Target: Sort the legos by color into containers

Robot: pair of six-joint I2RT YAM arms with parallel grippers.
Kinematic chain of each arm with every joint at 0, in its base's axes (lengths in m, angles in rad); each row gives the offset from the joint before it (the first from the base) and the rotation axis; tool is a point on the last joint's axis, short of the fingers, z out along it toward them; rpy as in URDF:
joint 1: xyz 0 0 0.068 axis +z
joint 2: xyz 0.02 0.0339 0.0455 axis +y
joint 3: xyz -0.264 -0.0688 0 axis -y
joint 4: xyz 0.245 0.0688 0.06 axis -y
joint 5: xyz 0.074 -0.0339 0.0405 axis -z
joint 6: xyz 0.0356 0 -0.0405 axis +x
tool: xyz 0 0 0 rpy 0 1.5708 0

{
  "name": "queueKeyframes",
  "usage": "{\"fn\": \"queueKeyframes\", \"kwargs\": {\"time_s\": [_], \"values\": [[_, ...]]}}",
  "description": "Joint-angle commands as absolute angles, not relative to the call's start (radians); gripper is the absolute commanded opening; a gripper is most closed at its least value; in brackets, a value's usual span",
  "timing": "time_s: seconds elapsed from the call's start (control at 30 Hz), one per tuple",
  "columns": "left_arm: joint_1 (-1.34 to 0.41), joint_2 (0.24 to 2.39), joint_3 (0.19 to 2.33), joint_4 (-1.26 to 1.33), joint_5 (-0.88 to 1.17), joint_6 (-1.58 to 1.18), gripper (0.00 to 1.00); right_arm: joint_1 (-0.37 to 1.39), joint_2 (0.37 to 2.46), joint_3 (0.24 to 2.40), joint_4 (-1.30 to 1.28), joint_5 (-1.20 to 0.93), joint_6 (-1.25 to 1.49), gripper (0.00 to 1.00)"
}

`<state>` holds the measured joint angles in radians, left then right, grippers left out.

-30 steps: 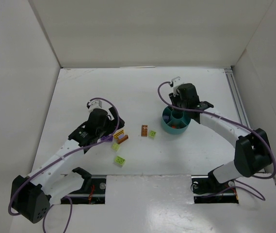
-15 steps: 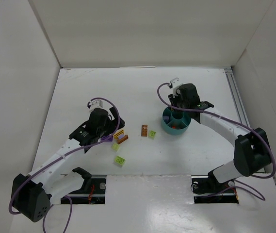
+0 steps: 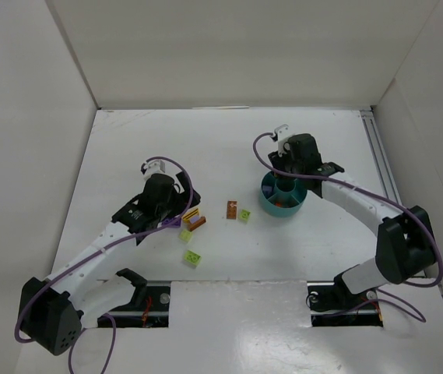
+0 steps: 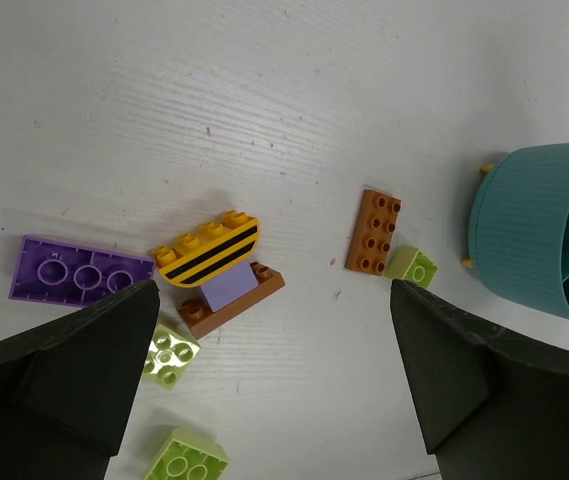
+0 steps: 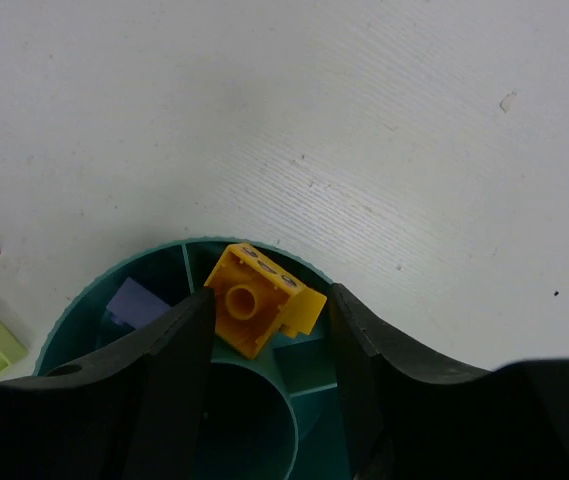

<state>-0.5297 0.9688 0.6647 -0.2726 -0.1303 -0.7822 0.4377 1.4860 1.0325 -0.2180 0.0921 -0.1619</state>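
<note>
1. The right fingers (image 5: 179,370) flank a yellow lego (image 5: 256,298) in the teal bowl (image 5: 69,325), in the compartment at 12 o'clock of its central cup. Whether they are gripping it or have let go, I cannot tell.
2. A lilac brick (image 5: 134,300) lies in the 10 o'clock compartment.
3. The left fingers (image 4: 74,360) are spread wide and empty above the counter (image 4: 264,100), over a yellow striped brick (image 4: 209,252) stacked on a brown brick (image 4: 232,305).
4. A purple plate (image 4: 79,272) lies at the stack's 9 o'clock and an orange plate (image 4: 374,232) at its 3 o'clock.

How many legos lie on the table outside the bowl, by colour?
Lime green legos: 3
Purple legos: 2
Yellow striped lego: 1
Brown lego: 1
Orange lego: 1
Total: 8
</note>
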Motion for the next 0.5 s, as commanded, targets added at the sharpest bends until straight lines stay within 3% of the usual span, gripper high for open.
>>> {"fn": "queueKeyframes", "kwargs": {"time_s": [0.0, 0.17, 0.47], "values": [[-0.526, 0.973, 0.675, -0.252, -0.124, -0.769, 1.0, 0.43, 1.407, 1.037, -0.227, 0.061, -0.189, 0.55], [-0.526, 0.983, 0.684, -0.252, -0.124, -0.769, 1.0, 0.43, 1.355, 1.037, -0.227, 0.041, -0.198, 0.63], [-0.526, 0.983, 0.693, -0.252, -0.124, -0.758, 1.0, 0.43, 1.302, 1.037, -0.227, 0.02, -0.198, 0.66]]}}
